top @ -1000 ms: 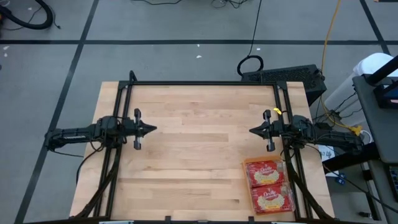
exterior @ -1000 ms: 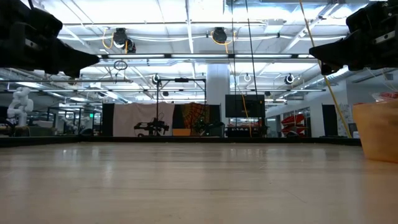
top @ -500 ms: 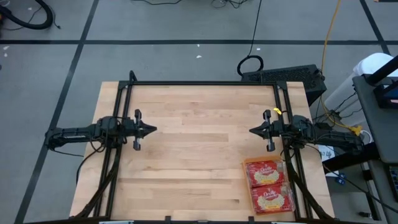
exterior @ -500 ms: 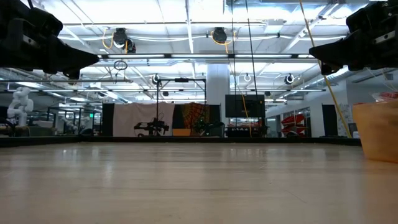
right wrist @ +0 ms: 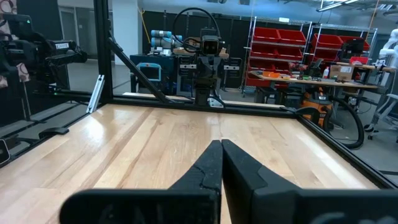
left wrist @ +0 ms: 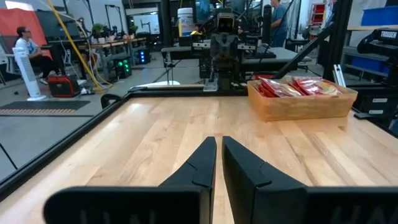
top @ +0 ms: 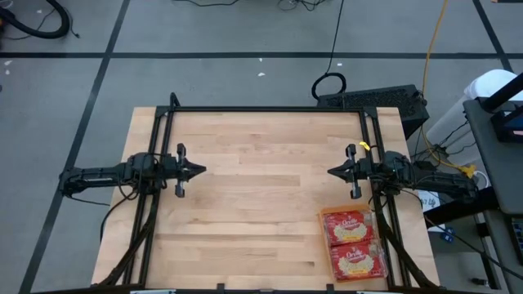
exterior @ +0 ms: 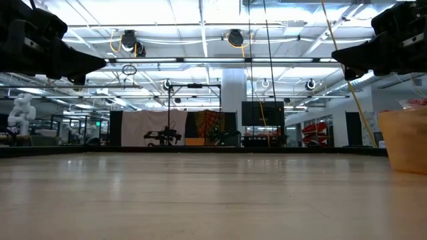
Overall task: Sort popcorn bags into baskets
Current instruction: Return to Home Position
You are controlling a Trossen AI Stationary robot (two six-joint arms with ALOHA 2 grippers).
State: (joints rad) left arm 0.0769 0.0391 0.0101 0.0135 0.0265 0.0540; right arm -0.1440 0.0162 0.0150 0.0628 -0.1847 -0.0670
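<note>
In a corner of the pale wooden tabletop, on my right arm's side, the flat red popcorn bags fill the shallow orange rectangular tray, with two lying end to end on top. My right claw hovers near the tray at the tabletop's right edge, its fingers pinched together and empty. My left claw hangs opposite it at the left edge, well apart from the tray, also drawn narrow and holding nothing.

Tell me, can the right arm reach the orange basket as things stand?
Probably yes. The basket lies near the right gripper, on that arm's side of the table, and nothing stands between them. The left gripper waits opposite.
</note>
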